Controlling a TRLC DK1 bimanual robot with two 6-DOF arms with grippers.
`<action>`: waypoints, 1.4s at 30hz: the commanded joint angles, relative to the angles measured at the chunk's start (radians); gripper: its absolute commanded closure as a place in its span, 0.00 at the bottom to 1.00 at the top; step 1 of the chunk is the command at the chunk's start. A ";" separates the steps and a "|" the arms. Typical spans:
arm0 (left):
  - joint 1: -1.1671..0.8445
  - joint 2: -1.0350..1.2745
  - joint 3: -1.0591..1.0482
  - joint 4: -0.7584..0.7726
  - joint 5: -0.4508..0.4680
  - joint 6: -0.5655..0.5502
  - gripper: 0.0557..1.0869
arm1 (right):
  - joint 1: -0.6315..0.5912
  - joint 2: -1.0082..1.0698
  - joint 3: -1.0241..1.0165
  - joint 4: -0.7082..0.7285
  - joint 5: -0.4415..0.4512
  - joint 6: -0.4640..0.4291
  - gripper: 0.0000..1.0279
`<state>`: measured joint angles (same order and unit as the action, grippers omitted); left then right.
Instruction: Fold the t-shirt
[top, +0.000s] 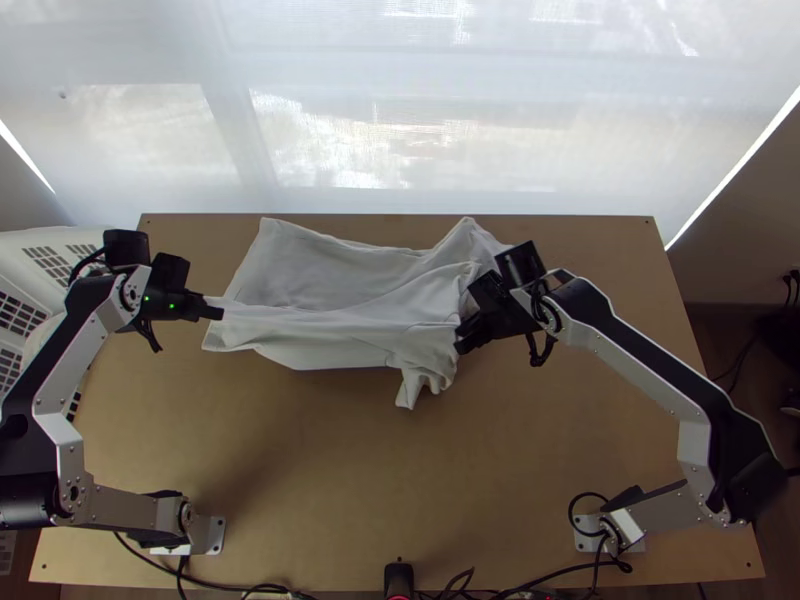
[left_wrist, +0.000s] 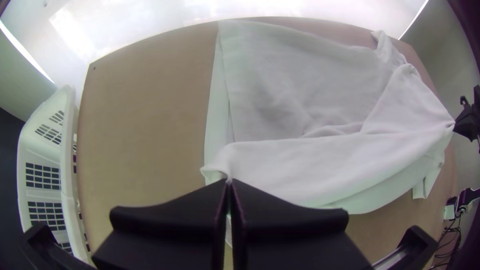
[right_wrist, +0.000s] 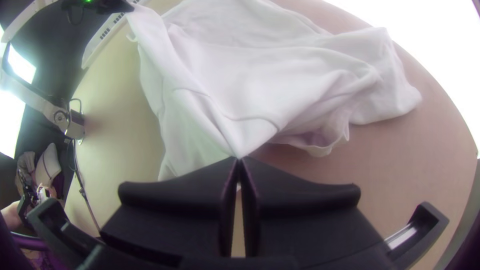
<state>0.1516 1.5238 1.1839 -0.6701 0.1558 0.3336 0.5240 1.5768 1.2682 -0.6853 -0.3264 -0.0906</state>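
Note:
The white t-shirt (top: 330, 290) lies across the table's far half, its near part raised in a band between the two grippers and partly folded over, with a bunched end hanging near the right one. My left gripper (top: 218, 311) is shut on the shirt's left near corner; in the left wrist view the closed left gripper (left_wrist: 228, 182) pinches the cloth (left_wrist: 310, 165). My right gripper (top: 462, 340) is shut on the shirt at its right side; in the right wrist view the right gripper (right_wrist: 239, 160) holds a gathered point of the cloth (right_wrist: 240, 75).
A white plastic basket (left_wrist: 65, 150) with slotted walls stands beside the table's left edge. Bare wood of the table (top: 350, 470) shows between the shirt and the arms' bases. A camera mount (top: 398, 580) and cables are at the near edge.

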 joint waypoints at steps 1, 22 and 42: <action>-0.014 0.055 -0.027 0.038 0.001 0.008 0.97 | -0.030 -0.089 -0.063 -0.037 -0.002 -0.023 0.97; -0.124 0.190 0.109 0.198 0.014 -0.150 0.17 | -0.007 -0.089 -0.110 -0.065 -0.002 -0.051 0.97; -0.084 0.191 0.131 -0.125 0.070 -0.094 0.28 | -0.001 -0.084 -0.096 -0.063 -0.002 -0.077 0.97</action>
<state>0.0898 1.6936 1.3048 -0.7422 0.2142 0.2470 0.5217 1.4899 1.1641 -0.7498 -0.3283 -0.1619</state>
